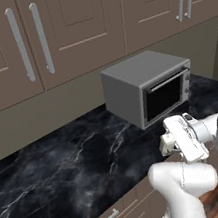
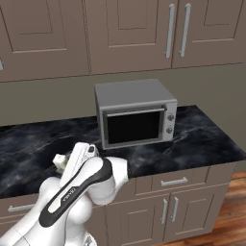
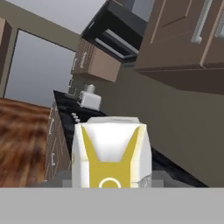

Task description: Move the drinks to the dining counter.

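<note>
1. Gripper (image 1: 164, 145) pinches the cream-white carton (image 3: 111, 155), jaws pressed on its sides; the carton hangs above the front edge of the black marble worktop (image 1: 65, 164), near the grey toaster oven (image 2: 135, 114).
2. Carry judgement: keep the carton upright and the squeeze steady while travelling to the dining counter.
3. Carton: boxy, smooth, yellow-marked; likely light and dentable.
</note>
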Motion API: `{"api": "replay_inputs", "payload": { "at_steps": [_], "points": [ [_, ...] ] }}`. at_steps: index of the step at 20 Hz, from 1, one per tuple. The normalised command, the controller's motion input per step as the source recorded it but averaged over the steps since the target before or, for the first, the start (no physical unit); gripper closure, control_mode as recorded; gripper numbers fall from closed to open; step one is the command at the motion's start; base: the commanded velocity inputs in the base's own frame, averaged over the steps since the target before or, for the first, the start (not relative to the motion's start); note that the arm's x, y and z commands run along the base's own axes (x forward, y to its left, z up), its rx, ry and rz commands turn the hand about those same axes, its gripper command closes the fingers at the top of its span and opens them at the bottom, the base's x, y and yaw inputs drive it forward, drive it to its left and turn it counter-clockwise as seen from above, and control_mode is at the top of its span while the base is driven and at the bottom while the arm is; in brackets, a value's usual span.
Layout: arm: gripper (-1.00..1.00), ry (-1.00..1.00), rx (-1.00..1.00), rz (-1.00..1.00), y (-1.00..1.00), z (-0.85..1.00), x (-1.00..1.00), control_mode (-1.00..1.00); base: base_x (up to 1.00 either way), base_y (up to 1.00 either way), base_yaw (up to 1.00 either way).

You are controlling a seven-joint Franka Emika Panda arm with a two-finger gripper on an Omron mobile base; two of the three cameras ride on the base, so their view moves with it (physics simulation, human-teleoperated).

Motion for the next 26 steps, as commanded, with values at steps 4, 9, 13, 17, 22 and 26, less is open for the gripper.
{"api": "replay_inputs", "payload": {
  "at_steps": [4,9,13,17,22,26],
  "points": [
    [1.0,0.0,0.0,0.0,0.0,0.0,0.0,1.0,-0.07,0.0,0.0],
    [1.0,0.0,0.0,0.0,0.0,0.0,0.0,1.0,-0.27,0.0,0.0],
    [1.0,0.0,0.0,0.0,0.0,0.0,0.0,1.0,-0.4,-0.01,0.0],
    [1.0,0.0,0.0,0.0,0.0,0.0,0.0,1.0,-0.49,0.0,0.01],
    [1.0,0.0,0.0,0.0,0.0,0.0,0.0,1.0,-0.53,-0.01,0.15],
    [1.0,0.0,0.0,0.0,0.0,0.0,0.0,1.0,-0.38,0.02,0.27]
  ]
}}
